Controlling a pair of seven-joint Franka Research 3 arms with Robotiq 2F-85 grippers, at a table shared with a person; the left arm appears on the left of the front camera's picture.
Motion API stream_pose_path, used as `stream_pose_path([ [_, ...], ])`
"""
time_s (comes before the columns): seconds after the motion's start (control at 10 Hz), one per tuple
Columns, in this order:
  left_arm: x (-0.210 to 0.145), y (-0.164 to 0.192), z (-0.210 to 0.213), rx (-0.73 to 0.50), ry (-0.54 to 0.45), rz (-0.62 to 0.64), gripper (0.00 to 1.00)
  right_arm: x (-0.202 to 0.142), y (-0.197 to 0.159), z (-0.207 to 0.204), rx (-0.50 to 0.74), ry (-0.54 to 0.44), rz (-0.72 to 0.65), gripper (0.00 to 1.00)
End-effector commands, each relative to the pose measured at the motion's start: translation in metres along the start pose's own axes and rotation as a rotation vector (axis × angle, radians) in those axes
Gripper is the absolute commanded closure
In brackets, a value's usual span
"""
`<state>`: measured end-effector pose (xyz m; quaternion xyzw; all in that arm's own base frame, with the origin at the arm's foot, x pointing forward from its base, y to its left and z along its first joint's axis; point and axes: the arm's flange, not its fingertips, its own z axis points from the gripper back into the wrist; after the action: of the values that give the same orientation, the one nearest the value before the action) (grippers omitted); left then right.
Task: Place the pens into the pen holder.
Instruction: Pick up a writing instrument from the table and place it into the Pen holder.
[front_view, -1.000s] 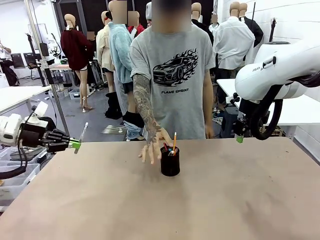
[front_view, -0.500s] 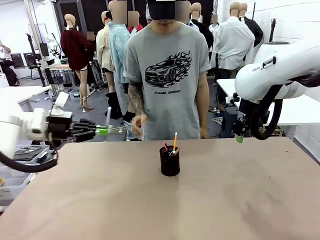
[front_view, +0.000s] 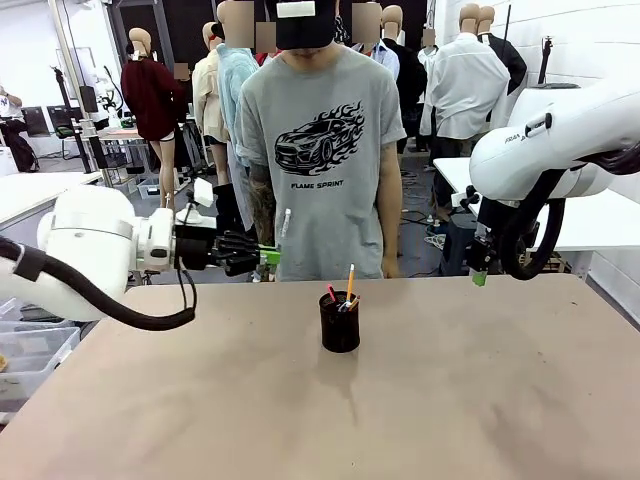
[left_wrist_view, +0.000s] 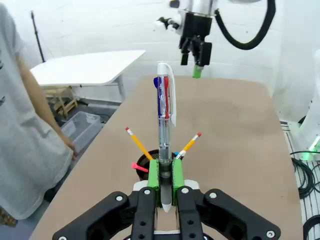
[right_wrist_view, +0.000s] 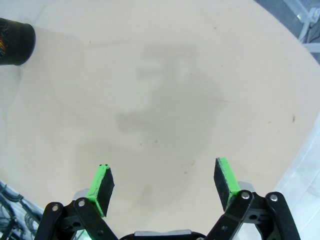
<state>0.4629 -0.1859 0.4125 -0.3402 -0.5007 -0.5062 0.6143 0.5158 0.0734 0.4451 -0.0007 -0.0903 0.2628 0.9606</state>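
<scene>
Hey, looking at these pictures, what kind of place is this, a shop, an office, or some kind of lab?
Most likely a robotics lab or test workshop. Two white robot arms work at a plain brown table, the left gripper holding a pen near a pen holder, and white work tables and storage bins stand around.

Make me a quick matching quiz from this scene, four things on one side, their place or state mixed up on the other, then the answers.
Things:
1. left gripper
2. right gripper
3. silver-white pen
4. pen holder

Place or state:
A. stands on the table, pencils inside
B. open, holding nothing
C. clamped between green pads
D. shut on a pen

Pairs: 1-D, 2-B, 3-C, 4-A
</scene>
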Motion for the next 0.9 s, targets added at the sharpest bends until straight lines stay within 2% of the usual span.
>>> stream_pose_path([
  [0.0,0.002,-0.001,0.018,-0.1,-0.075,-0.014,1.0,0.001,0.0,-0.002,0.005,-0.007,-0.006,0.0],
  [0.1,0.0,0.0,0.0,0.0,0.0,0.0,1.0,0.001,0.0,-0.002,0.005,-0.007,-0.006,0.0],
  [0.2,-0.008,0.001,-0.011,-0.032,-0.058,-0.062,1.0,0.001,0.0,-0.002,0.005,-0.007,-0.006,0.0],
  [0.4,-0.016,0.013,-0.042,-0.105,-0.14,-0.051,1.0,0.001,0.0,-0.002,0.005,-0.007,-0.006,0.0],
  [0.8,-0.028,0.045,-0.108,-0.238,-0.098,0.008,1.0,0.001,0.0,-0.002,0.005,-0.007,-0.006,0.0],
])
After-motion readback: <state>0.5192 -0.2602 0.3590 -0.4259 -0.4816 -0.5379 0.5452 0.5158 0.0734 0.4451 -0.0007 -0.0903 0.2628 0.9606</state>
